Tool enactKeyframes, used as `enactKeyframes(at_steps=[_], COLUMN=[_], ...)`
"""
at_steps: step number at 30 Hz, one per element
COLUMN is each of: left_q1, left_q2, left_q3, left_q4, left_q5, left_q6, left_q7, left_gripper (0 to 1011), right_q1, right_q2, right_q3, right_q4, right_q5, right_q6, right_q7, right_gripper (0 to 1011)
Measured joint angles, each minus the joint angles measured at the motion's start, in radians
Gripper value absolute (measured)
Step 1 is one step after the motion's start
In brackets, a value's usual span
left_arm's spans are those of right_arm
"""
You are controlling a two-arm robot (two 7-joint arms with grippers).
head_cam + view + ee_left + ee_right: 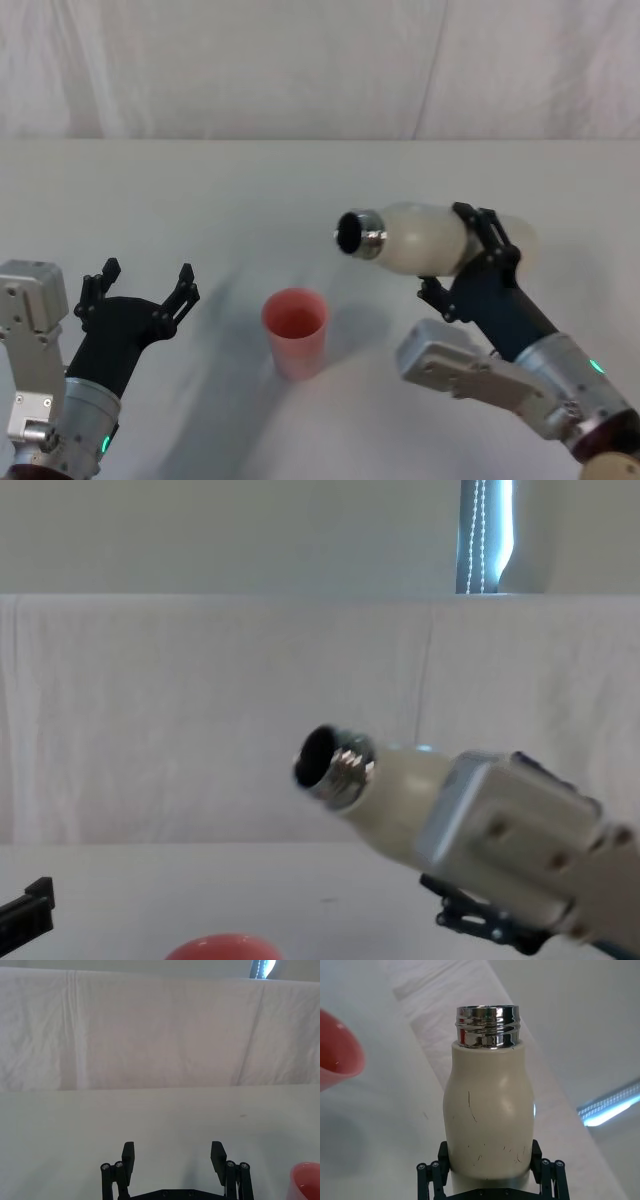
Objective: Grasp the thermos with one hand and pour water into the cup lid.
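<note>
Nearest, the left gripper (138, 283) hovers low over the bench (200, 200) with fingers spread wide, holding nothing. Just beyond stands the cup lid (295, 331), upright. Farther right, the right gripper (470, 255) clamps the thermos (425, 238), tipped sideways in the air, mouth toward the cup lid.

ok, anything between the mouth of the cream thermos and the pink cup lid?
Nothing visible. The right gripper holds the cream-white, chrome-necked thermos tipped sideways in the air; its mouth faces the small pink-red cup lid standing on the white table, with open space between. The left gripper hangs open beside the cup.
</note>
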Motion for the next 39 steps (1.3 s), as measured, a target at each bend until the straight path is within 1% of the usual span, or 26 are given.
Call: enactKeyframes(at_steps=[1,2,4,5,7,10,11,13,14,19,20,22,23,26,28,29,32,35,39], left_q1=[0.0,0.0,0.0,0.0,0.0,0.0,0.0,0.0,0.0,0.0,0.0,0.0,0.0,0.0,0.0,0.0,0.0,0.0,0.0], left_q2=[0.0,0.0,0.0,0.0,0.0,0.0,0.0,0.0,0.0,0.0,0.0,0.0,0.0,0.0,0.0,0.0,0.0,0.0,0.0], left_q3=[0.0,0.0,0.0,0.0,0.0,0.0,0.0,0.0,0.0,0.0,0.0,0.0,0.0,0.0,0.0,0.0,0.0,0.0,0.0], left_q4=[0.0,0.0,0.0,0.0,0.0,0.0,0.0,0.0,0.0,0.0,0.0,0.0,0.0,0.0,0.0,0.0,0.0,0.0,0.0], left_q5=[0.0,0.0,0.0,0.0,0.0,0.0,0.0,0.0,0.0,0.0,0.0,0.0,0.0,0.0,0.0,0.0,0.0,0.0,0.0], left_q6=[0.0,0.0,0.0,0.0,0.0,0.0,0.0,0.0,0.0,0.0,0.0,0.0,0.0,0.0,0.0,0.0,0.0,0.0,0.0], left_q7=[0.0,0.0,0.0,0.0,0.0,0.0,0.0,0.0,0.0,0.0,0.0,0.0,0.0,0.0,0.0,0.0,0.0,0.0,0.0], left_gripper=[1001,1001,1001,1001,1001,1001,1001,1001,1001,1001,1001,1001,1001,1001,1001,1001,1001,1001,1001], right_q1=[-0.009,-0.028,-0.044,-0.057,-0.089,-0.11,-0.121,-0.132,-0.143,-0.164,-0.169,-0.172,-0.173,-0.172,-0.167,-0.164,-0.154,-0.132,-0.103], right_q2=[-0.001,-0.003,-0.005,-0.006,-0.009,-0.012,-0.014,-0.016,-0.019,-0.027,-0.031,-0.035,-0.042,-0.049,-0.057,-0.06,-0.068,-0.08,-0.094], right_q3=[0.011,0.03,0.049,0.063,0.098,0.123,0.136,0.15,0.164,0.195,0.204,0.211,0.218,0.225,0.231,0.231,0.231,0.224,0.212], right_q4=[-0.007,-0.019,-0.029,-0.039,-0.062,-0.076,-0.083,-0.09,-0.095,-0.106,-0.108,-0.108,-0.108,-0.106,-0.099,-0.096,-0.086,-0.064,-0.034], right_q5=[0.018,0.062,0.1,0.13,0.206,0.268,0.305,0.343,0.382,0.483,0.517,0.551,0.591,0.637,0.687,0.702,0.739,0.784,0.807], right_q6=[-0.006,-0.022,-0.035,-0.044,-0.067,-0.083,-0.092,-0.1,-0.107,-0.119,-0.121,-0.122,-0.122,-0.117,-0.102,-0.095,-0.073,-0.038,-0.011], right_q7=[0.0,0.004,0.013,0.022,0.048,0.073,0.088,0.106,0.124,0.169,0.185,0.2,0.216,0.238,0.259,0.266,0.279,0.293,0.295], right_gripper=[958,958,958,958,958,958,959,958,958,958,958,958,958,958,958,958,958,958,958])
